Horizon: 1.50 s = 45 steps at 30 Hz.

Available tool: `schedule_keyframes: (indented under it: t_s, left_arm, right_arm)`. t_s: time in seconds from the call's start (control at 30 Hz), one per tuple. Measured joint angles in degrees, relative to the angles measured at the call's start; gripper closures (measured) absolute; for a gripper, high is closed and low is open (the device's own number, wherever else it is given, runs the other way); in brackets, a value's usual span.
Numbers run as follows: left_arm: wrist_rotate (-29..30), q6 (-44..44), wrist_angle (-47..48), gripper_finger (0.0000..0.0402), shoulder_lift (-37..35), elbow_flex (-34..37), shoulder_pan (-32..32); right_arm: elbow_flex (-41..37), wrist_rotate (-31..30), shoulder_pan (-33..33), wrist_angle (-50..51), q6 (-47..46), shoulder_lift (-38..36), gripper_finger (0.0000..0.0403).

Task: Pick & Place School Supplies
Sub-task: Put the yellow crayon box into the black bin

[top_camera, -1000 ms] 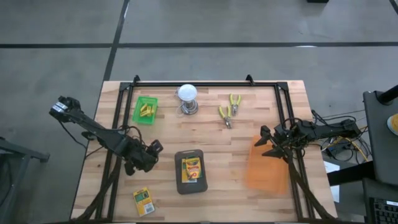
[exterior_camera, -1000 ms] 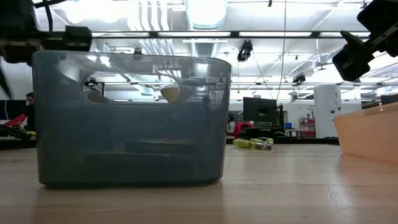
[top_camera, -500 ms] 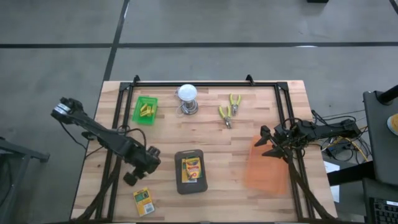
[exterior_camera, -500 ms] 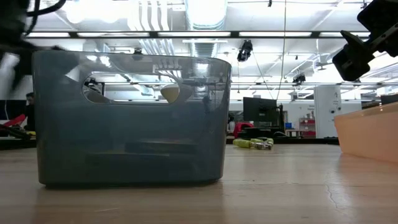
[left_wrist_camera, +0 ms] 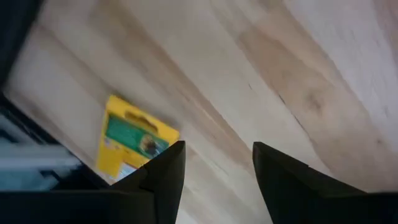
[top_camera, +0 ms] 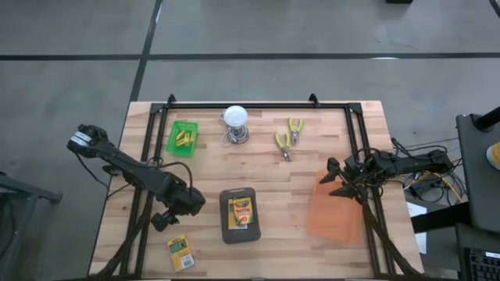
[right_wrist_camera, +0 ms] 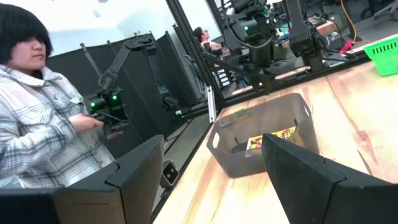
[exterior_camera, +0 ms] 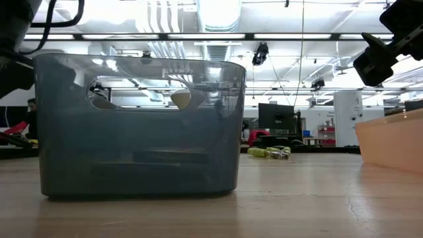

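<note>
One green-and-yellow crayon box lies flat on the table near its front left corner, also in the left wrist view. My left gripper hangs open above the table just behind that box, pointing steeply down, with only bare wood between its fingers. Another crayon box lies flat inside the grey bin at the table's middle front. Short yellow pieces sit in a green tray at the far left. My right gripper waits open and level at the right, above the orange bin.
A white bulb on a metal base and yellow-handled pliers lie at the far middle. A black frame runs along the table's far edge and both sides. A person with a controller shows beyond the table in the right wrist view.
My left gripper has swung away from the grey bin toward the table's near left, sunk a little and rolled at the wrist, so it now points down near the loose crayon box. Its fingers keep the same gap.
</note>
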<state>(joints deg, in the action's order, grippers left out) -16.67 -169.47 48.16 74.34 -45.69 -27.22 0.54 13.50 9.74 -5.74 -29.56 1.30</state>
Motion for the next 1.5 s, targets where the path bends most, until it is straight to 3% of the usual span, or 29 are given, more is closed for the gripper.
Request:
schedule_keyframes:
  t_s: [0.17, 0.3, 0.4, 0.67, 0.77, 0.8, 0.87, 0.93, 1.0, 1.13, 1.23, 1.33, 1.4, 1.5]
  left_arm:
    - [3.4, 16.1, 3.1, 0.0209, -0.1, 0.1, 0.0]
    - [10.2, 34.6, 3.9, 0.0209, -0.1, 0.1, 0.0]
    - [11.0, 49.1, 3.8, 0.0209, -0.2, 0.1, 0.0]
    - [10.8, 52.3, 2.9, 0.0209, -0.3, 0.1, 0.0]
    - [14.3, 55.6, 2.7, 0.0209, -0.2, 0.1, 0.0]
    - [16.8, 63.1, 2.7, 0.0209, -0.2, 0.1, 0.0]
    - [21.1, 86.5, 2.4, 0.0209, -0.2, 0.2, 0.0]
    - [22.0, 108.7, 1.1, 0.0209, -0.2, 0.3, -0.6]
    - [21.9, 122.8, -0.9, 0.0209, -0.2, 0.8, -0.9]
    - [24.4, 135.9, -8.3, 0.0209, -0.2, 1.1, -0.6]
    - [29.9, 144.9, -15.9, 0.0209, -0.2, 1.2, -0.7]
    - [33.7, 161.3, -24.3, 0.0209, -0.2, 3.1, -0.6]
    - [32.5, 168.4, -28.9, 0.0209, -0.2, 4.6, -0.6]
    - [26.1, 172.1, -33.8, 0.0209, -0.2, 6.8, -0.7]
  right_arm:
    - [0.0, 0.0, 0.0, 0.0, 0.0, 0.0, 0.0141]
    - [0.0, 0.0, 0.0, 0.0, 0.0, 0.0, 0.0142]
    - [0.0, 0.0, 0.0, 0.0, 0.0, 0.0, 0.0139]
    - [0.0, 0.0, 0.0, 0.0, 0.0, 0.0, 0.0138]
    - [0.0, 0.0, 0.0, 0.0, 0.0, 0.0, 0.0141]
    - [0.0, 0.0, 0.0, 0.0, 0.0, 0.0, 0.0141]
    - [0.0, 0.0, 0.0, 0.0, 0.0, 0.0, 0.0143]
    - [0.0, 0.0, 0.0, 0.0, 0.0, 0.0, 0.0142]
    - [0.0, 0.0, 0.0, 0.0, 0.0, 0.0, 0.0140]
    - [0.0, 0.0, 0.0, 0.0, 0.0, 0.0, 0.0136]
    - [0.0, 0.0, 0.0, 0.0, 0.0, 0.0, 0.0136]
    - [0.0, 0.0, 0.0, 0.0, 0.0, 0.0, 0.0139]
    - [0.0, 0.0, 0.0, 0.0, 0.0, 0.0, 0.0141]
    - [0.0, 0.0, 0.0, 0.0, 0.0, 0.0, 0.0142]
